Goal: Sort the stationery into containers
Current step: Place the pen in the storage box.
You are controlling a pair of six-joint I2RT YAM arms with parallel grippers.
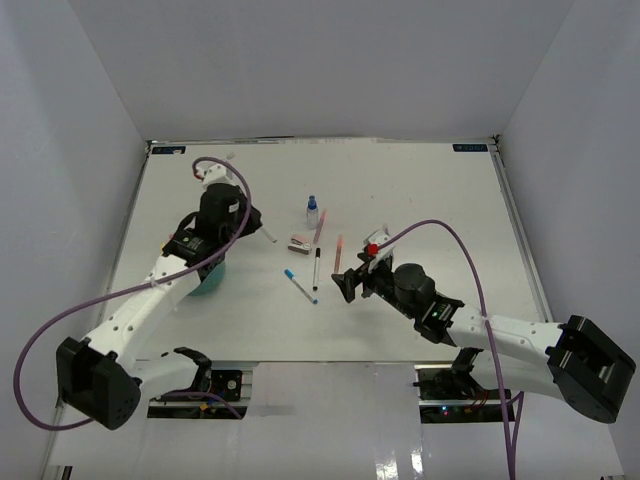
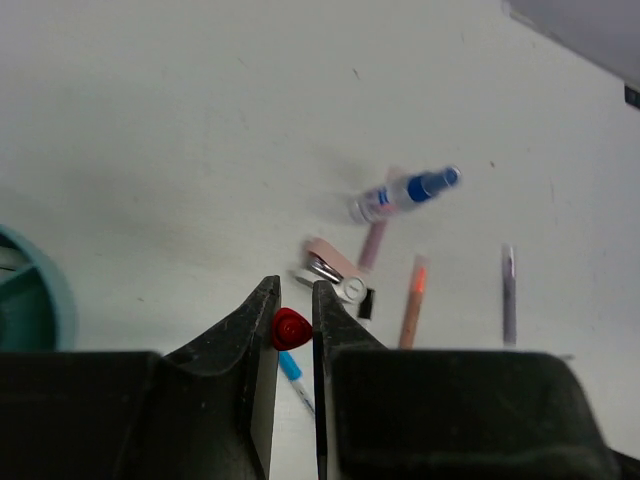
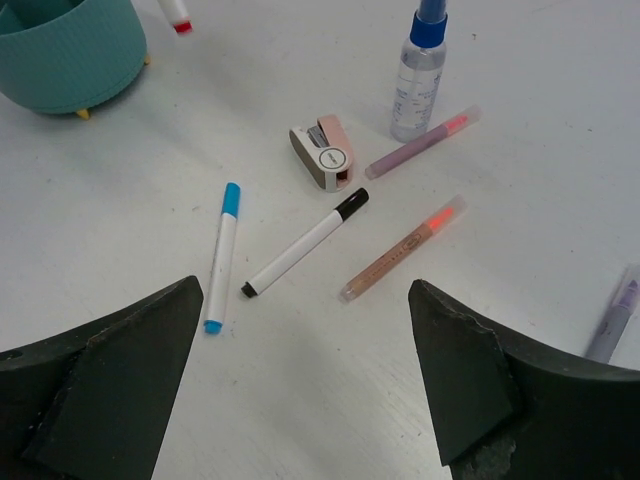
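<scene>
My left gripper [image 1: 252, 222] is shut on a red-capped white marker [image 2: 291, 328], held above the table beside the teal cup [image 1: 212, 282]; the marker's red tip also shows in the right wrist view [image 3: 176, 16]. My right gripper [image 1: 350, 286] is open and empty, low over the table just short of the loose pens. Ahead of it lie a blue pen [image 3: 222, 255], a black-capped marker [image 3: 305, 243], an orange-tipped pen [image 3: 403, 248], a pink-purple pen [image 3: 422, 143], a pink-white block [image 3: 322, 153] and the blue-capped bottle [image 3: 418, 75]. No rubber band is in view.
A grey pen [image 3: 615, 315] lies at the right fingertip's side, also seen in the left wrist view [image 2: 508, 280]. The teal cup [image 3: 65, 50] stands on small feet at the left. White walls enclose the table on three sides.
</scene>
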